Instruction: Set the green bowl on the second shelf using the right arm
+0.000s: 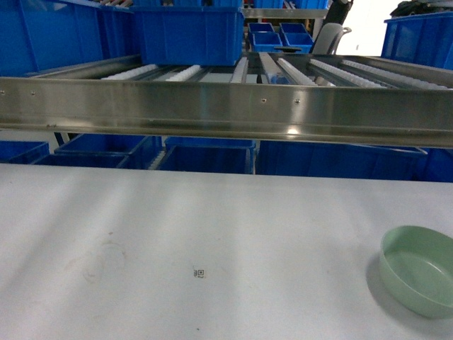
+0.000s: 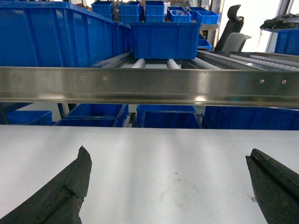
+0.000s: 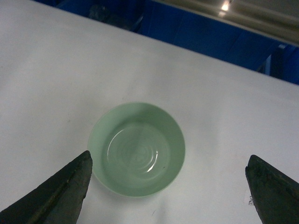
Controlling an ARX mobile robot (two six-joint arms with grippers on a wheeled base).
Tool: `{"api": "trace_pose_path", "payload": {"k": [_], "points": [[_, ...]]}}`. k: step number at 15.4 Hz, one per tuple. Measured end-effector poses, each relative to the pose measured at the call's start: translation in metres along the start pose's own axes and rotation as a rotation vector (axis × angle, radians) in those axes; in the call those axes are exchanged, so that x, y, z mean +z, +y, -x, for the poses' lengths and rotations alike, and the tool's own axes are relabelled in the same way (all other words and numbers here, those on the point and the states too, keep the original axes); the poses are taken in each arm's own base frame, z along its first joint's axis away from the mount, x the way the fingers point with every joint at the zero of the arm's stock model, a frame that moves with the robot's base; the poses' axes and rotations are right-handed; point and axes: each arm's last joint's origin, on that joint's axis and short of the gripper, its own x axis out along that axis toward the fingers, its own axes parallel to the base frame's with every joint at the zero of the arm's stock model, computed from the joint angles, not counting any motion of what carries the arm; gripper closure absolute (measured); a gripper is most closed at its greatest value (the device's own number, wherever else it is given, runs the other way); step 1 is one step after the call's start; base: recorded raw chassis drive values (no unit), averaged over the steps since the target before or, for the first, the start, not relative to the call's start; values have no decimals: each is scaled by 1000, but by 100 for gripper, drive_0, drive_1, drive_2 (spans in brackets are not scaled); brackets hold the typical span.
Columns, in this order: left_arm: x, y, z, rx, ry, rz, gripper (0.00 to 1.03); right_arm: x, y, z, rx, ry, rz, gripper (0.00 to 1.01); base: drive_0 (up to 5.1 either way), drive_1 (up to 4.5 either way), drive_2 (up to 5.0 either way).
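The green bowl (image 1: 419, 269) rests upright and empty on the white table (image 1: 177, 241), at the right edge of the head view. Seen from the right wrist, the green bowl (image 3: 137, 148) lies below and ahead of my right gripper (image 3: 168, 161), which is open, its dark fingertips (image 3: 77, 179) wide apart and the bowl nearer the left one. My left gripper (image 2: 168, 161) is open over bare table, nothing between its fingertips (image 2: 79, 172). The steel roller shelf (image 1: 226, 106) spans the view above the table's far edge. Neither arm shows in the head view.
A large blue bin (image 1: 190, 34) sits on the shelf rollers at the left of centre, with more blue bins (image 1: 205, 157) beneath the shelf and behind it. A small printed marker (image 1: 199, 273) lies on the table. An office chair (image 1: 331, 37) stands far back.
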Motion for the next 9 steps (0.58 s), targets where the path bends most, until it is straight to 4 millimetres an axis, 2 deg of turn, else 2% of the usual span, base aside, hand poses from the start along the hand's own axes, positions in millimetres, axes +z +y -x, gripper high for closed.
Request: {"api": "trace_pose_path", "payload": {"k": [3, 7, 9], "points": [[0, 0, 0, 0, 0, 0, 5, 2, -4, -26, 44, 94, 9, 3, 0, 0, 0], [0, 0, 0, 0, 0, 0, 5, 14, -5, -59, 60, 148, 47, 3, 0, 0, 0], [0, 0, 0, 0, 0, 0, 5, 9, -11, -77, 50, 201, 54, 3, 0, 0, 0]]}}
